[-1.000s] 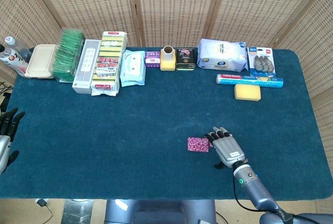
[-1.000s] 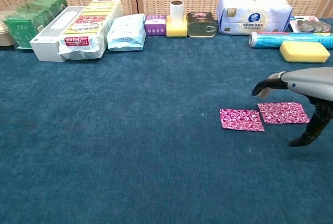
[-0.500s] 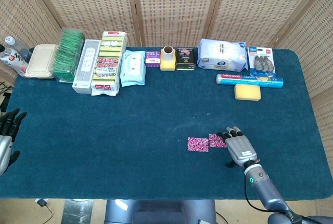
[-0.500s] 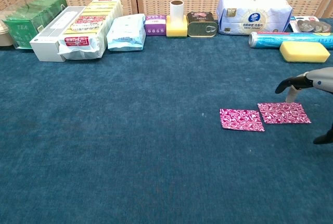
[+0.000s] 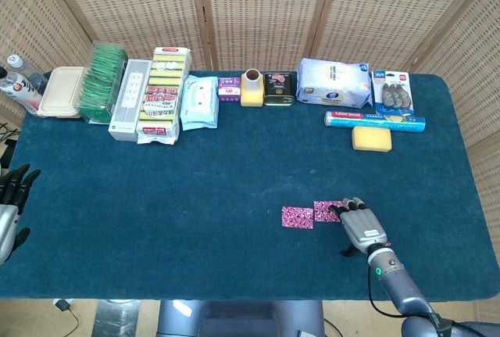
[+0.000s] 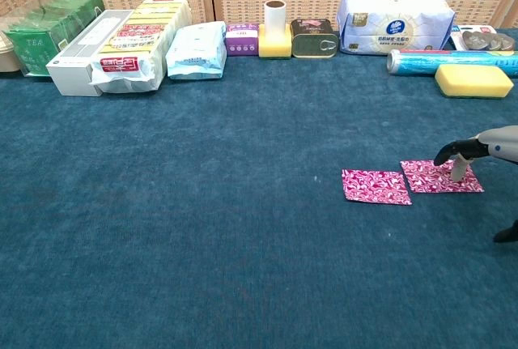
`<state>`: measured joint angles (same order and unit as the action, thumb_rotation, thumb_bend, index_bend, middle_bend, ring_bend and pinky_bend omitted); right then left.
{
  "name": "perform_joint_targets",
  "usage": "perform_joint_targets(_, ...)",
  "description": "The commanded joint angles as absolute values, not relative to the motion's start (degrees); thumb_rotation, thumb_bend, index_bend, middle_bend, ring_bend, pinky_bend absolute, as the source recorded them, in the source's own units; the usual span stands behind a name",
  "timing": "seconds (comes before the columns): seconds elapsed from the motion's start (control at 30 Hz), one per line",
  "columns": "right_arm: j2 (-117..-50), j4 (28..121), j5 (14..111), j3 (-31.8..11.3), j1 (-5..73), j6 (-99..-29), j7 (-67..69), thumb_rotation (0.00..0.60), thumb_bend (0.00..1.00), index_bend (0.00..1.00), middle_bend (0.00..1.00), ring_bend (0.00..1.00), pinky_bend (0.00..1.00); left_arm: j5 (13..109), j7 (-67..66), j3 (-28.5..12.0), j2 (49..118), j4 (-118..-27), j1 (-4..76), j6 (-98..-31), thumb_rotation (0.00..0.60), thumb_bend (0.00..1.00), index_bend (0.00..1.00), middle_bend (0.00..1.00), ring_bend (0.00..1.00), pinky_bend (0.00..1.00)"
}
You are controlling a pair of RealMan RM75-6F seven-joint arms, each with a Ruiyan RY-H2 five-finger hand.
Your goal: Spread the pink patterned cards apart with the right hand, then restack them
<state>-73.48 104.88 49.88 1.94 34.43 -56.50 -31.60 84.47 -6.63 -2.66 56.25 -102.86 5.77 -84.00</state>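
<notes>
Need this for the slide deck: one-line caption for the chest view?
Right hand fingers touching the right of two pink cards lying side by side.

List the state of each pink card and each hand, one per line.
Left pink patterned card: flat on the blue cloth, untouched.
Right pink patterned card: flat, beside the first, fingertip resting on it.
Right hand: fingers extended onto the right card.
Left hand: above the table's left edge, holding nothing.
</notes>
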Motion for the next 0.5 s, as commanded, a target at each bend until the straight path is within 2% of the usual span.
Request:
perform_joint_targets(0.03, -74.20, 104.03, 48.95, 1.72, 34.91, -55.96, -31.80, 0.600, 0.07, 0.15, 0.27, 0.10, 0.04, 84.43, -6.48, -2.66, 56.20, -102.81, 5.76, -83.98, 0.600, 0.13, 0.00, 0.00, 0.00, 0.07)
perform_joint_targets(0.5, -76.32, 103.29, 47.24, 0.59, 36.37, -55.90, -32.20, 0.600, 0.07, 0.15, 0.26, 0.10, 0.04, 84.50, -6.31, -2.62, 56.16, -102.78, 5.79, -83.94, 0.600, 0.13, 0.00, 0.00, 0.00, 0.07)
